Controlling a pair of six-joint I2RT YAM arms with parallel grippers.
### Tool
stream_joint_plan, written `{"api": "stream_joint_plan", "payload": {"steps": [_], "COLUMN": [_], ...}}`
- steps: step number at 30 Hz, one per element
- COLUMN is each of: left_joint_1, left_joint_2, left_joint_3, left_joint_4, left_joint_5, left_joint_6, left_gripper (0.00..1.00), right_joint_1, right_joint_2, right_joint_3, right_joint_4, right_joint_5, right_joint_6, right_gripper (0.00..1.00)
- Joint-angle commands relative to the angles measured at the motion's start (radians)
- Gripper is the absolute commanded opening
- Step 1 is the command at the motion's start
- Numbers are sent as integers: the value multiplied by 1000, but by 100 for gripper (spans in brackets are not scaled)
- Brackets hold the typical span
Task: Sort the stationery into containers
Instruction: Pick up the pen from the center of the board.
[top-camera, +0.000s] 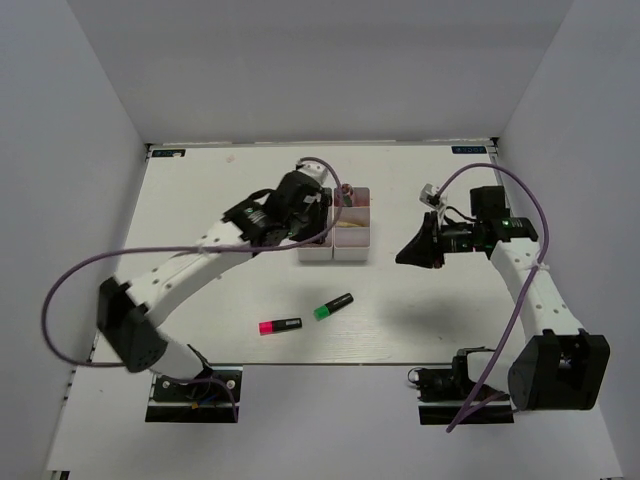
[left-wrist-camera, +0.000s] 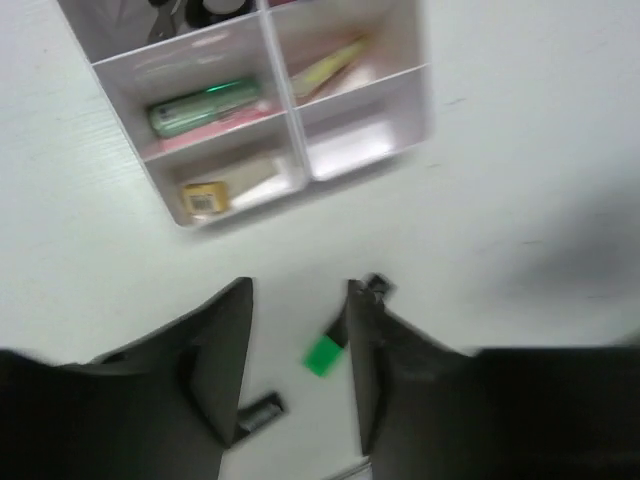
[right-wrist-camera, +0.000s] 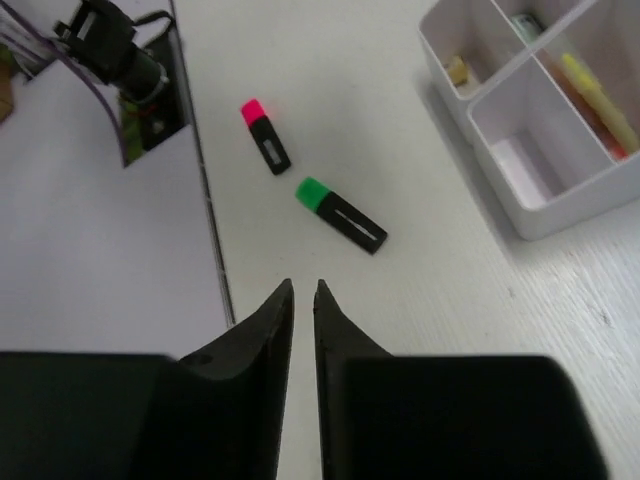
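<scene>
Hovering over the near side of the bins, your left end effector has its fingers spread wide and holds nothing. Your right end effector hangs to the right of the bins, fingers almost touching and empty. Locate the green highlighter and pink highlighter on the bench, near each other, outside the bins.

**Plastics on a matt, grained desk**

The desk is seen as white and matt, with a faint wood-like grain. The bins are moulded in milky, translucent plastic with a soft sheen. The green highlighter and pink highlighter are cased in smooth black plastic. Matt black plastic is shown on the left pincer and right pincer.
</scene>
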Motion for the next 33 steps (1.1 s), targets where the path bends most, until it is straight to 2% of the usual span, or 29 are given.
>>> {"api": "stream_joint_plan", "payload": {"steps": [1,2,3,4,5,6,9,11,12,13,14,16,17,18,20,24,29,33], "left_joint_1": [-16,-17,-17,-11,-5,23,90,161,178,213,251,309,348,409,460,468,469,471], "left_joint_2": [-214,-261,-283,-323,-363,-397,-472,-519,-527,-539,-547,-566,-578,-581,-590,-642,-740,-806], "left_joint_3": [6,9,8,3,-5,-17,-130,-248,-302,-325,-350,-435,-487,-497,-543,-598,-687,-730], "left_joint_4": [-43,-76,-97,-139,-188,-209,-261,-256,-255,-241,-232,-192,-174,-157,-147,-101,-60,-51], "left_joint_5": [93,86,45,20,-3,-47,-31,24,46,81,104,142,188,233,256,236,135,121], "left_joint_6": [-14,-10,-2,6,27,48,96,101,99,99,95,102,114,119,136,141,147,151], "left_gripper": [58,65,73,77,89,92,100,100,100,100,100,100,100,100,100,100,100,100], "right_joint_1": [50,67,125,150,170,243,338,438,460,537,559,598,654,697,728,815,898,945], "right_joint_2": [37,42,54,59,60,65,112,163,197,230,260,296,321,347,357,413,508,577], "right_joint_3": [111,120,126,122,117,99,94,88,82,69,60,57,71,79,85,98,181,213], "right_joint_4": [-253,-272,-286,-286,-280,-271,-243,-219,-179,-160,-141,-93,-61,-50,33,149,128,142], "right_joint_5": [-102,-93,-66,-28,-4,96,218,319,449,491,560,644,667,674,715,789,839,861], "right_joint_6": [-224,-264,-333,-386,-413,-483,-592,-660,-678,-688,-715,-737,-734,-706,-676,-590,-534,-496], "right_gripper": [21,56,66,71,74,76,76,73,70,68,66,61,59,58,58,63,64,66]}}
